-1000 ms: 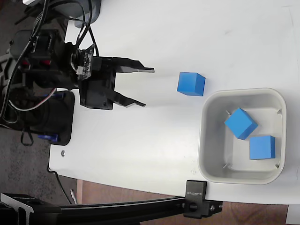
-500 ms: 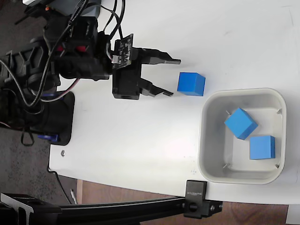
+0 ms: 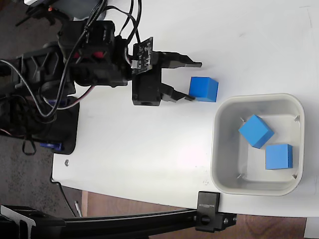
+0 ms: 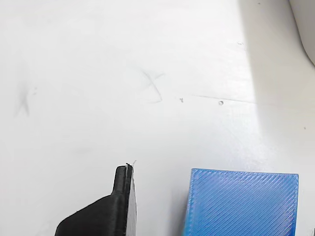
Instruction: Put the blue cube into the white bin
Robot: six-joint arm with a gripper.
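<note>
Here the end effector point(image 3: 193, 80), spread wide and holding nothing, points rightward in the fixed view at the blue cube point(image 3: 203, 89) just ahead, the white bin point(image 3: 219, 114) beyond.

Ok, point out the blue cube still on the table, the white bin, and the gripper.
blue cube on the table point(image 3: 203, 89), fixed view, middle of its top face.
white bin point(image 3: 218, 144), fixed view, left rim.
gripper point(image 3: 194, 81), fixed view, open gap midway between its two fingertips.
</note>
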